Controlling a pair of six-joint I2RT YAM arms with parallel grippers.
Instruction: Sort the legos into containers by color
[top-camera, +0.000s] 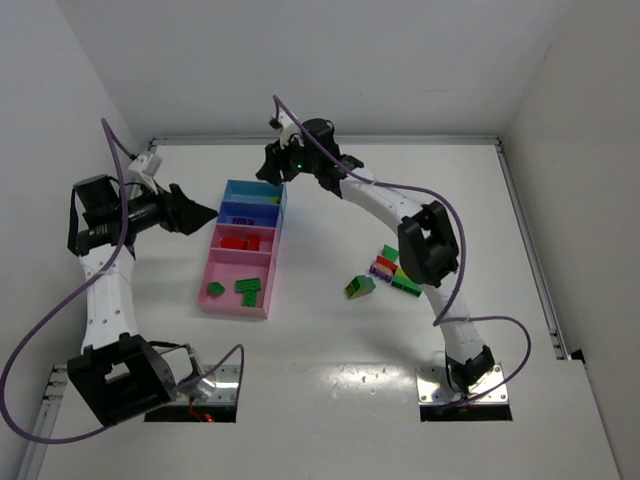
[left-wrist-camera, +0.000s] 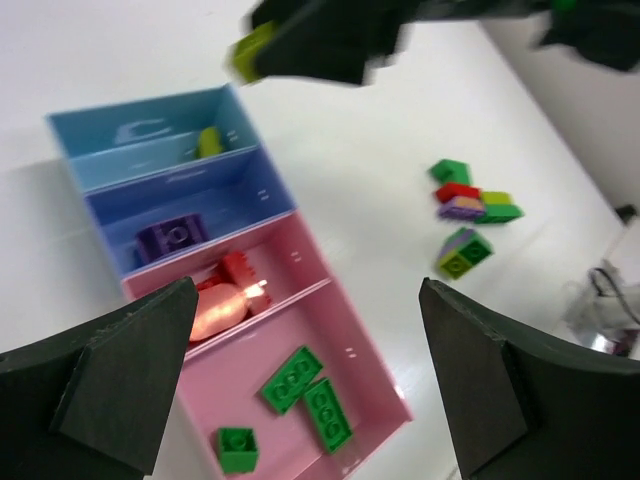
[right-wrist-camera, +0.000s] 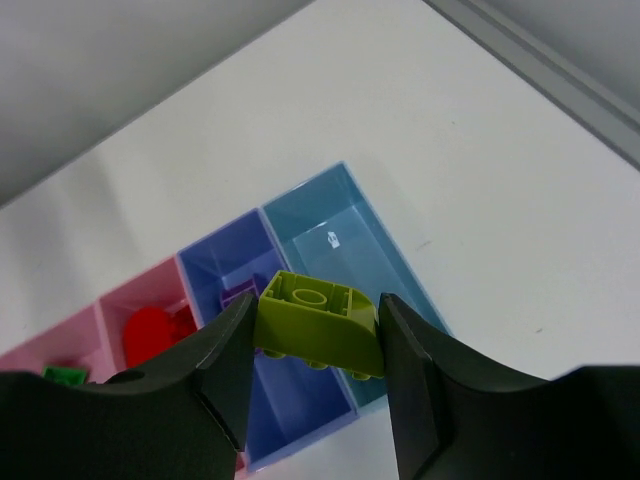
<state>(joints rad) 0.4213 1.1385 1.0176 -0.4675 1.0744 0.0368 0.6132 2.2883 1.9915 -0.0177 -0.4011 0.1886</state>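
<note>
Above, seemingly, light-blue compartment (right-wrist-camera: 345, 215): lime lego (right-wrist-camera: 318, 322)

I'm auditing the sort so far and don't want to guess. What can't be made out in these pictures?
- Light blue compartment: right wrist view, the lime brick in the right gripper covers part of it.
- Red pieces: left wrist view, blurred and glary; number unclear.
- Loose pile: top view, too small to count bricks.
- Nearest pink compartment: left wrist view, a left finger hides one corner.
</note>
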